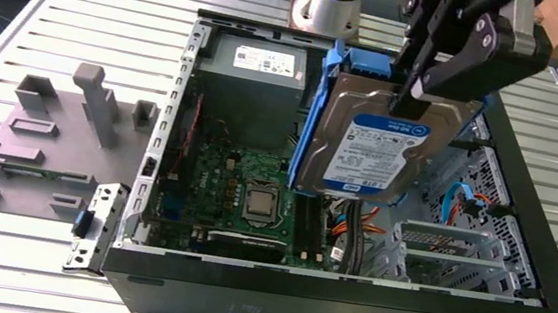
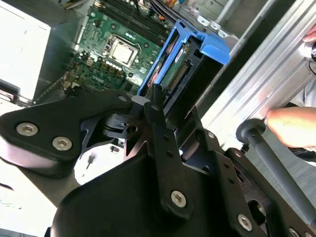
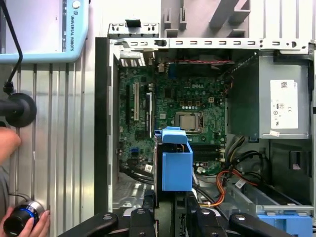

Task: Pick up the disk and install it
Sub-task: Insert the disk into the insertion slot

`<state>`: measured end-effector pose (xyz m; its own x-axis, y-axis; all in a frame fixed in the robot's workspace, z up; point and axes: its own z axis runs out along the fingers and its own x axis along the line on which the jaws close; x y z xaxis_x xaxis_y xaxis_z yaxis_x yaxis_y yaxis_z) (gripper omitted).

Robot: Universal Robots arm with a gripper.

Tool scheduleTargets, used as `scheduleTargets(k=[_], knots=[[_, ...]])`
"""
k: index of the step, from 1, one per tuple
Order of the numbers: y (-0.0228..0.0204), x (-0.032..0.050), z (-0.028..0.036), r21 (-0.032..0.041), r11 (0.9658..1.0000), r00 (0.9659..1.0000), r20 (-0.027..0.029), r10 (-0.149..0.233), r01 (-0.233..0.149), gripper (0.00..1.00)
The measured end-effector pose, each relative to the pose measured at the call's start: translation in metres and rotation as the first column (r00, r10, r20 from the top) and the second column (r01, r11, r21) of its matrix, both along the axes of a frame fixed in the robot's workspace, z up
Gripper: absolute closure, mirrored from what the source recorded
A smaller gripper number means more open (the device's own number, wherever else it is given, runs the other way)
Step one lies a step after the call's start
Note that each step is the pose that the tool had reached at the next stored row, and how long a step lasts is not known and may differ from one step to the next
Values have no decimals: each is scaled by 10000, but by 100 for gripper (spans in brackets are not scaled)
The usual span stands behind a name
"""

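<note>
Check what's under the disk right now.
The disk, clamped in the pincer, hangs over the open computer case. Below it show the motherboard edge and orange cables. The case floor straight beneath is covered by the disk itself.

Printed label [image 1: 376, 157] on disk [image 1: 392, 107]; sticker [image 1: 262, 58] on power supply [image 1: 247, 107].

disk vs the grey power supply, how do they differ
The disk hangs in the gripper over the open case; the power supply sits mounted inside it. The disk is slim with blue rails; the power supply is a bulkier plain grey box. Both are metal and carry a label.
</note>
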<state>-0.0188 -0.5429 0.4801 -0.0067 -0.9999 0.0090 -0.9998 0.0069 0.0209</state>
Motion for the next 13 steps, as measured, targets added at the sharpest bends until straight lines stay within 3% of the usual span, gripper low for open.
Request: scheduleTargets(k=[5,7,13], knots=[[-158,0,-1,-7,10000,10000,0,0,0,65],[-201,0,-2,-9,10000,10000,0,0,0,65],[-205,0,-1,-11,10000,10000,0,0,0,65]])
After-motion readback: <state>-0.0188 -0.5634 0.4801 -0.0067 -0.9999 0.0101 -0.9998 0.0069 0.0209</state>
